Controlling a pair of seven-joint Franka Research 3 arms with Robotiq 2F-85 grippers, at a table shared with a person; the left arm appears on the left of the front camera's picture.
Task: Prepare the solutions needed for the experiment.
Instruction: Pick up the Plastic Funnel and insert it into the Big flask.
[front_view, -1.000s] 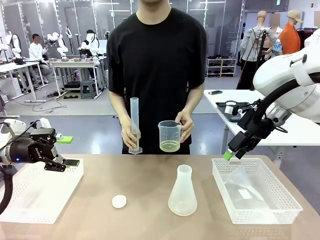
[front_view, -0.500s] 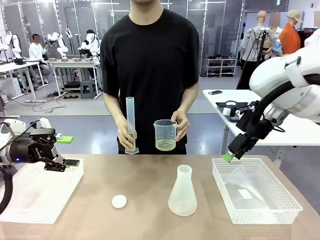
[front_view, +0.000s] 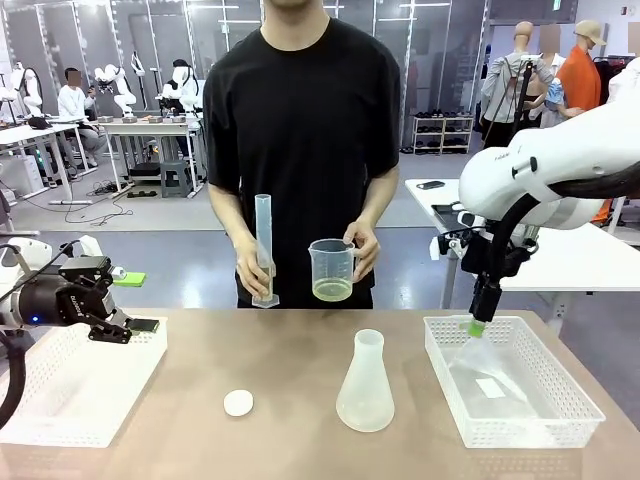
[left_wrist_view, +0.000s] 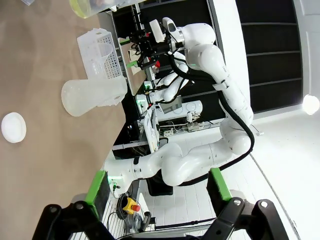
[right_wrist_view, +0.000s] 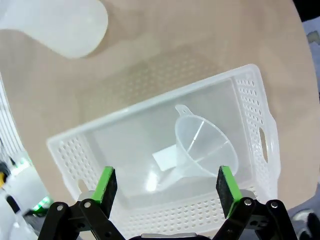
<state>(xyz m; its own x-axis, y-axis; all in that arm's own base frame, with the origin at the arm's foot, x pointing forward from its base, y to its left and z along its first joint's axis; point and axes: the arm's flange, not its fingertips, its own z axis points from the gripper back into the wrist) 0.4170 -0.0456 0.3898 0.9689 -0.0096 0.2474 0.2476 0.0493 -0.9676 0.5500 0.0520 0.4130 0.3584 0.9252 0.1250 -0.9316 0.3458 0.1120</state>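
Overhead, right tool (right_wrist_view: 166, 184) gapes above the funnel (right_wrist_view: 202, 147); left tool (front_view: 130, 328) gapes too, arm cut off.

A lab: workbenches (front_view: 150, 125) behind, floor cables (front_view: 90, 205), plastic flask (front_view: 365, 385) on the table (front_view: 290, 360).

I see a clear flask (front_view: 365, 390) upright on the table (front_view: 290, 355), a white cap (front_view: 238, 402) lying near it, and a funnel (right_wrist_view: 204, 149) on its side in the right-hand basket (front_view: 520, 432).

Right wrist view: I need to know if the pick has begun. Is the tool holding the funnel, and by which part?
Nothing is held. The open right tool hangs above the funnel, which lies loose in the white basket.
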